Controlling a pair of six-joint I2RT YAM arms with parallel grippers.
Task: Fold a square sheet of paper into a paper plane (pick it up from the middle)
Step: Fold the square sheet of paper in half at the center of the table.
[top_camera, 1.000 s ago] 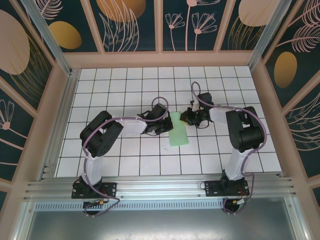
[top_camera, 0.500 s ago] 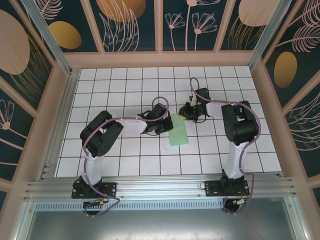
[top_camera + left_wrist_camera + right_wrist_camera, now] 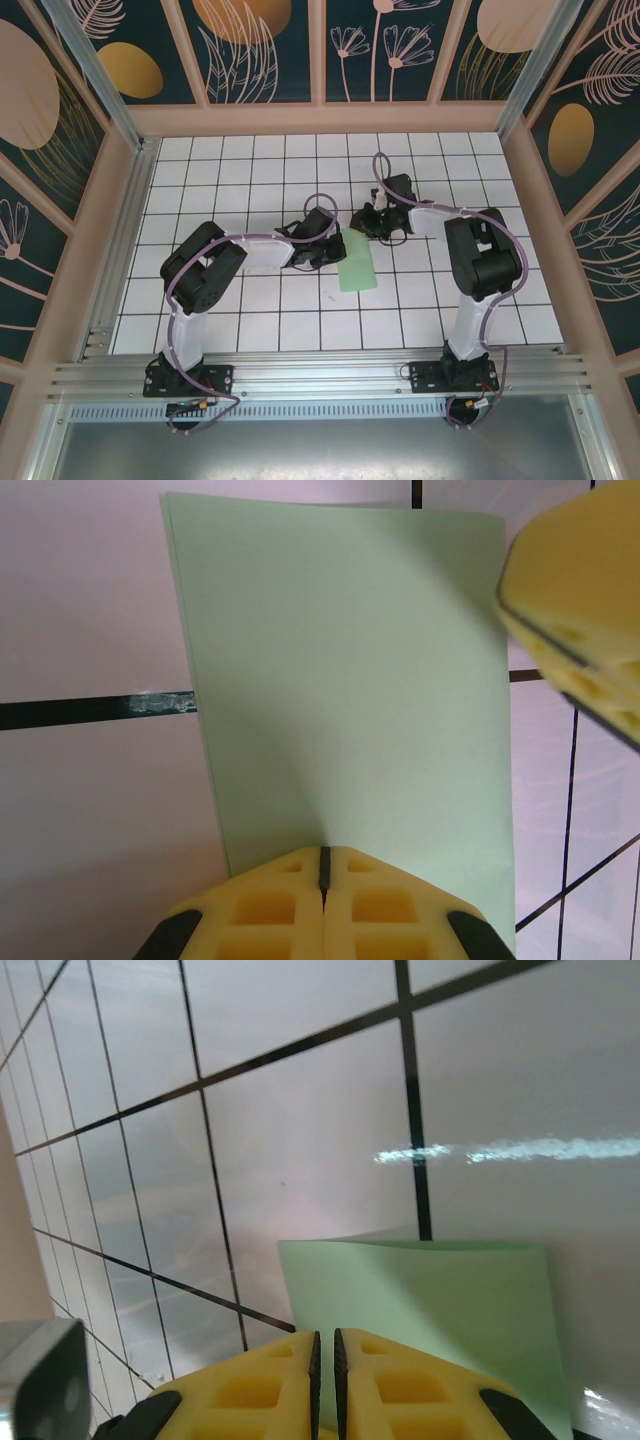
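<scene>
On the white tiled table point(image 3: 250, 180), seen from above, the square sheet of paper point(image 3: 357, 265) lies near the middle, folded to a long light green rectangle that runs from near to far with a slight tilt. The left pincer point(image 3: 330, 250) reaches in from the left and crosses the paper's left edge towards its far end, while the right pincer point(image 3: 362, 224) comes from the right and sits at the paper's far end. The two pincers are close together. At the left wrist, the paper point(image 3: 350, 680) lies flat across the tiles, and the left pincer point(image 3: 322, 875) has its yellow fingers pressed together with no gap, their tips over the paper, in from its left edge; whether any paper is pinched between them cannot be told. One yellow pad point(image 3: 585, 600) of the right pincer hangs over the opposite corner of the paper. At the right wrist, the right pincer point(image 3: 323, 1360) is narrow, only a thin slit between its fingers, and the paper point(image 3: 430, 1310) runs out from just in front of them, its end edge curling slightly off the table point(image 3: 300, 1110). A grip on the paper cannot be made out here.
</scene>
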